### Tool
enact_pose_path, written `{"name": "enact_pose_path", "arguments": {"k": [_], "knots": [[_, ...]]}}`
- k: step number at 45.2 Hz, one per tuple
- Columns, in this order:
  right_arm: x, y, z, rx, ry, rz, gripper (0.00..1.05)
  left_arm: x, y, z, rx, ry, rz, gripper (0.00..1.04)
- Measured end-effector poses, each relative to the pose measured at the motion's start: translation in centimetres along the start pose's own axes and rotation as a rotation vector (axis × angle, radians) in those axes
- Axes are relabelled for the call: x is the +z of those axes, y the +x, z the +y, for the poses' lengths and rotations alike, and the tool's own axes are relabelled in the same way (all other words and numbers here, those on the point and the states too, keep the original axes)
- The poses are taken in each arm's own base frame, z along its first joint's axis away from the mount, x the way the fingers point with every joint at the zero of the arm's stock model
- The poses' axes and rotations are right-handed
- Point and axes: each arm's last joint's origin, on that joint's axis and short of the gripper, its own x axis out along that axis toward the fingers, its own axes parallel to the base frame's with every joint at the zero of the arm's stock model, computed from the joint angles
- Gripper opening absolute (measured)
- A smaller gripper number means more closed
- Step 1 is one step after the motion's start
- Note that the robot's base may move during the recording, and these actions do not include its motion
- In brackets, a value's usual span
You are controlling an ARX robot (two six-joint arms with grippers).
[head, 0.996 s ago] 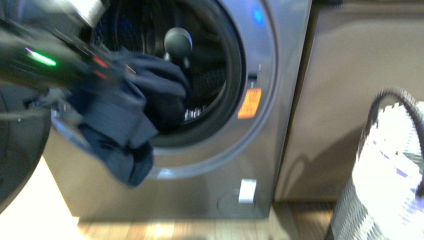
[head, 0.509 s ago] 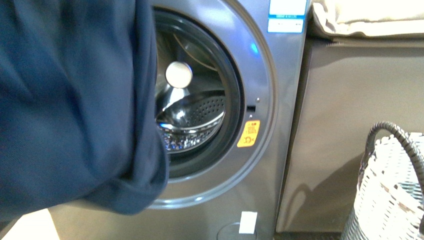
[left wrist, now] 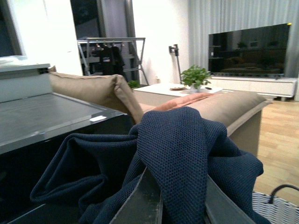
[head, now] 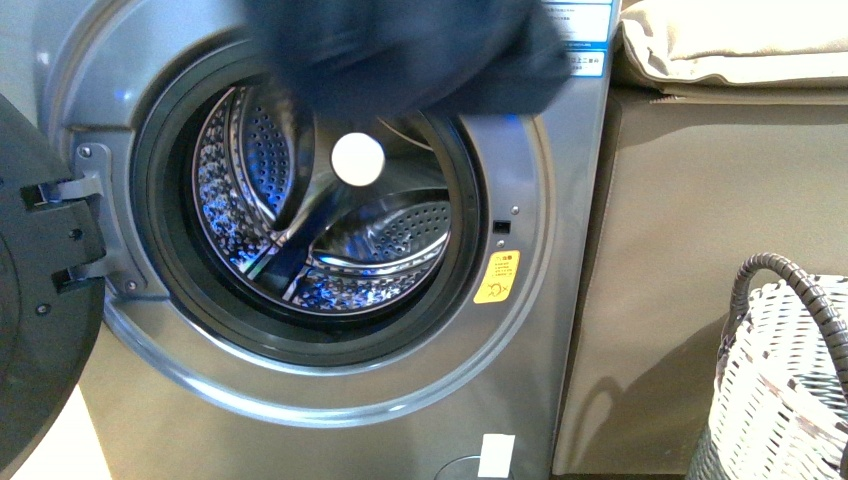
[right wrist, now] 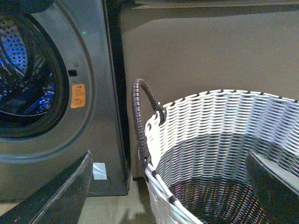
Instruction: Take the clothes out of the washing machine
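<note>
**Transfer stage, near to far.** Nearest, my left gripper [left wrist: 177,182] is pinched on the clothes [left wrist: 180,133]. The navy knit is caught between the two fingers and drapes over both, so this one grip carries the whole garment. In the front view the same cloth shows as a dark blur across the top of the porthole, outside the machine. I judge it is held high so that it will clear a rim on the way across.

My right gripper [right wrist: 168,156] hovers with fingers spread wide and nothing between them, above the mouth of the woven basket [right wrist: 219,116]. The basket stands near the washing machine [head: 300,420], probably to receive the load. Beyond, the door [head: 40,330] is swung open to the left. The perforated drum [head: 390,235] shows bare steel, with no cloth visible inside.
</note>
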Motion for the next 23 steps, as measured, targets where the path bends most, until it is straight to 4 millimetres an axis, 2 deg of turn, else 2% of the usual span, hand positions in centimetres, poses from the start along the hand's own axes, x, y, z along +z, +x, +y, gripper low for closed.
{"name": "enact_pose_path", "arguments": {"k": [6, 9, 16, 23], "knots": [[0.0, 0.0, 0.0, 0.000, 0.000, 0.000, 0.97, -0.4, 1.6, -2.3, -0.071, -0.029, 0.018, 0.08], [0.0, 0.0, 0.0, 0.000, 0.000, 0.000, 0.97, -0.7, 2.4, -2.9, -0.092, -0.039, 0.035, 0.08], [0.0, 0.0, 0.0, 0.000, 0.000, 0.000, 0.97, -1.6, 3.2, -3.2, -0.112, -0.048, 0.068, 0.07], [0.0, 0.0, 0.0, 0.000, 0.000, 0.000, 0.97, -1.5, 3.3, -3.2, -0.109, -0.047, 0.065, 0.07]]}}
